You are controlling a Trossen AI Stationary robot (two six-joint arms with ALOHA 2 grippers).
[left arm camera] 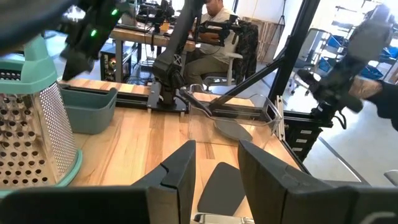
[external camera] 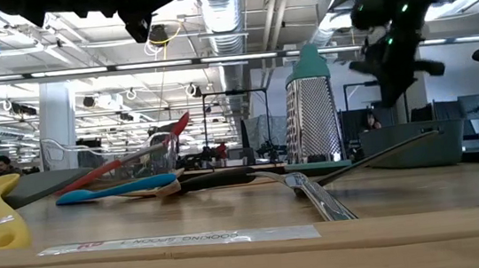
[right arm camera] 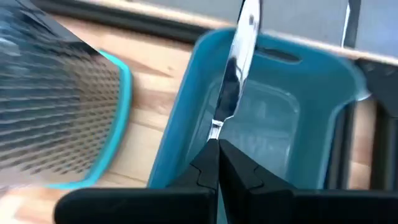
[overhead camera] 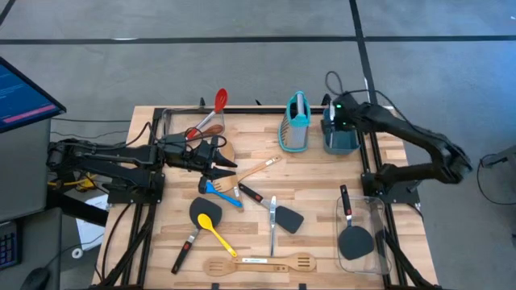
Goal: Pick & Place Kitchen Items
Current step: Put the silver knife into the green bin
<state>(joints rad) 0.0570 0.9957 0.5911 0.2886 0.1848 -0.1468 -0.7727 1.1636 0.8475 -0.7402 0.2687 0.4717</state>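
High view: the right gripper (overhead camera: 339, 113) hangs over the teal bin (overhead camera: 342, 138) at the table's one o'clock, with the teal box grater (overhead camera: 296, 122) just beside the bin toward twelve. The left gripper (overhead camera: 222, 163) sits near nine o'clock of the table centre, above the blue spoon (overhead camera: 218, 191) and a wooden spoon (overhead camera: 256, 169). The yellow spoon (overhead camera: 216, 232), black spatulas and a wooden slotted spatula (overhead camera: 260, 263) lie toward six; a red spoon (overhead camera: 211, 113) leans in a clear container (overhead camera: 173, 121) at eleven.

Low view: the grater (external camera: 311, 109) stands upright, the red spoon (external camera: 127, 164) and blue spoon (external camera: 116, 190) lie to its nine o'clock, metal cutlery (external camera: 317, 197) in front.

Left wrist view: the left fingers (left arm camera: 180, 180) stand spread apart with nothing between them, above a black spatula (left arm camera: 221, 186).

Right wrist view: the right fingers (right arm camera: 205, 163) are pressed together, pinching the end of a metal knife (right arm camera: 236, 68) that points up over the bin (right arm camera: 186, 112)
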